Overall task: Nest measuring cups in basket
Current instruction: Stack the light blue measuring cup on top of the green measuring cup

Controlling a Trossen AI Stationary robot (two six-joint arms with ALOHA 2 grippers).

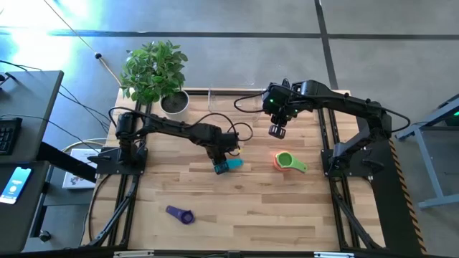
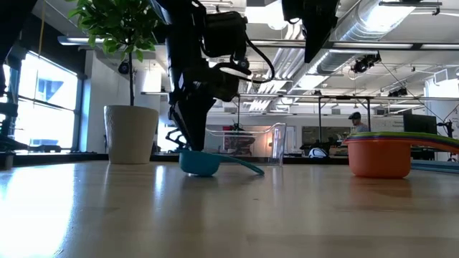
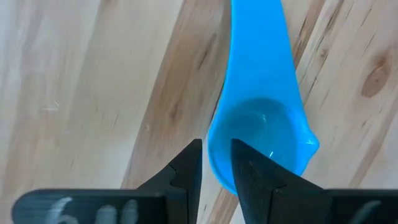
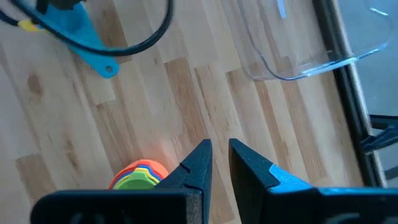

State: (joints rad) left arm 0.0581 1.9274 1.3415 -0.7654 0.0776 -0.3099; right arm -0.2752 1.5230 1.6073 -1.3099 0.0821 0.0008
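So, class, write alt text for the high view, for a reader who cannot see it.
Seen from above, the left gripper is at a teal cup mid-table, while the right gripper hangs above a stack of nested cups. A purple cup lies alone near the front, with a potted plant at the back.

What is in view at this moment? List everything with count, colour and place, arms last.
Blue measuring cup: one, on the table centre, under the left gripper.
Nested cup stack: one stack, orange outermost, green on top with its handle sticking out, yellow and red rims between; on the table, right of centre.
Purple measuring cup: one, alone near the front edge.
Basket: one, clear plastic, far edge of the table, no cups in it.
Potted plant: one, green leaves in a white pot, far left corner.
Table: one, light wood.
Left gripper: fingers narrowly apart astride the blue cup's rim.
Right gripper: hovering above the table between basket and stack, holding nothing.
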